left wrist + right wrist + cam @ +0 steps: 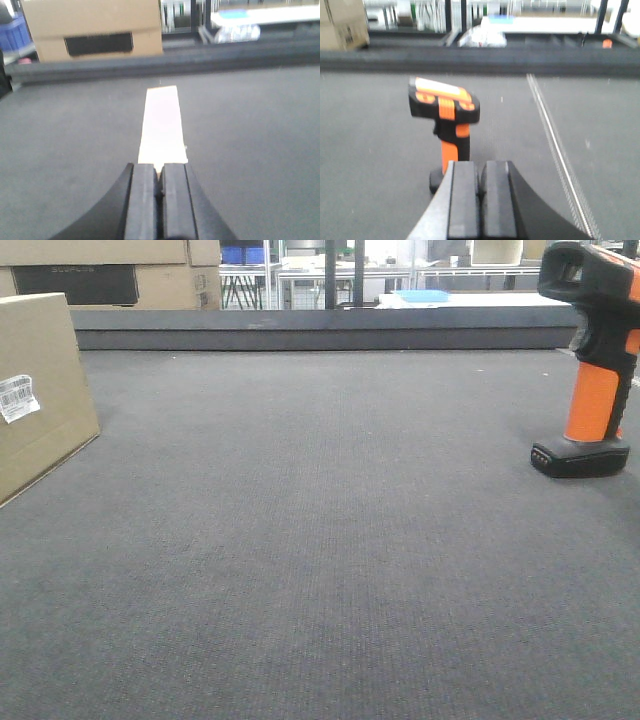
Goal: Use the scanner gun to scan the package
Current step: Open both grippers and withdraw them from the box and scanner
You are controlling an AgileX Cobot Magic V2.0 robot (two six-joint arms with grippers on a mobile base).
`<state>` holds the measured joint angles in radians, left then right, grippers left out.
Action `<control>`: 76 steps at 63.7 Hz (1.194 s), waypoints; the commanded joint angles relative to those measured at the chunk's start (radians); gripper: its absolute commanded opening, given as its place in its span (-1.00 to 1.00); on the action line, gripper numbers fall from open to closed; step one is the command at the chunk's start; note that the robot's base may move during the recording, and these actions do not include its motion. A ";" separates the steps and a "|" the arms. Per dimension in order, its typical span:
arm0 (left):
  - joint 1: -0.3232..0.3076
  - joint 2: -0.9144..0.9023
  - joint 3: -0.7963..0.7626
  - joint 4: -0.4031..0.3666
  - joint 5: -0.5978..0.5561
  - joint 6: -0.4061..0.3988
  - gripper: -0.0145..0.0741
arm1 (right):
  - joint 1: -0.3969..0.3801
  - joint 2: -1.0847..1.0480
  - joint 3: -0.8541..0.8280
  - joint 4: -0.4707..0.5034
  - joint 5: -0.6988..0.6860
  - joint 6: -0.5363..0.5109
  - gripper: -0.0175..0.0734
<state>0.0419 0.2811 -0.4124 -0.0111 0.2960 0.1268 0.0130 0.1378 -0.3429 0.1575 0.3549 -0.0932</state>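
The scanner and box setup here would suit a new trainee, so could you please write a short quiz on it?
1. True or false: the scanner stands upright on its foot.
2. Which face of the box carries the white label in the front view: A) top, B) side facing the camera, C) none?
3. How do the jaws of the right gripper stand?

Key: 1 true. 2 B. 3 Closed together, empty, with the scanner just ahead of them; the left gripper is closed too.
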 commanded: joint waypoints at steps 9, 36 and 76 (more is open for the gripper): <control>-0.005 -0.073 0.014 -0.008 -0.031 -0.007 -0.92 | -0.001 -0.056 0.005 -0.010 -0.013 -0.005 -0.95; -0.005 -0.075 0.014 -0.008 -0.031 -0.007 -0.92 | -0.001 -0.056 0.005 -0.010 -0.011 -0.005 -0.95; 0.093 -0.234 0.211 -0.012 -0.114 -0.007 -0.92 | -0.001 -0.056 0.005 -0.010 -0.011 -0.005 -0.95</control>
<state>0.1147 0.0947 -0.2630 -0.0148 0.2328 0.1268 0.0130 0.0853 -0.3410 0.1575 0.3556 -0.0932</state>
